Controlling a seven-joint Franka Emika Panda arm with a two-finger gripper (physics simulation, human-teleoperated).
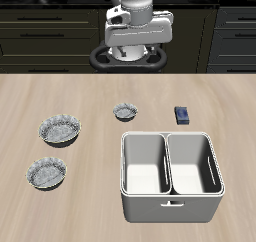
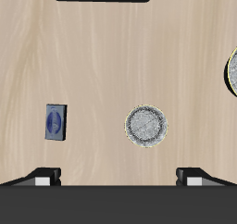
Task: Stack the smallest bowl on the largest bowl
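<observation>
The smallest bowl (image 1: 125,111), tiny, speckled and scalloped, stands alone near the middle of the table; it also shows in the wrist view (image 2: 145,125). The largest bowl (image 1: 61,130), wide, fluted and darker inside, stands off to one side of it; only its rim edge (image 2: 233,70) shows in the wrist view. My gripper (image 1: 135,54) hangs high over the table's back edge, behind the smallest bowl. It is open and empty, its fingertips (image 2: 42,177) spread wide around the gripper's middle (image 2: 118,177).
A paler look-alike bowl (image 1: 46,172) sits nearer the front edge, beside the largest bowl. A white two-compartment bin (image 1: 168,194) stands at the front. A small blue object (image 1: 182,114) lies behind the bin and shows in the wrist view (image 2: 56,121).
</observation>
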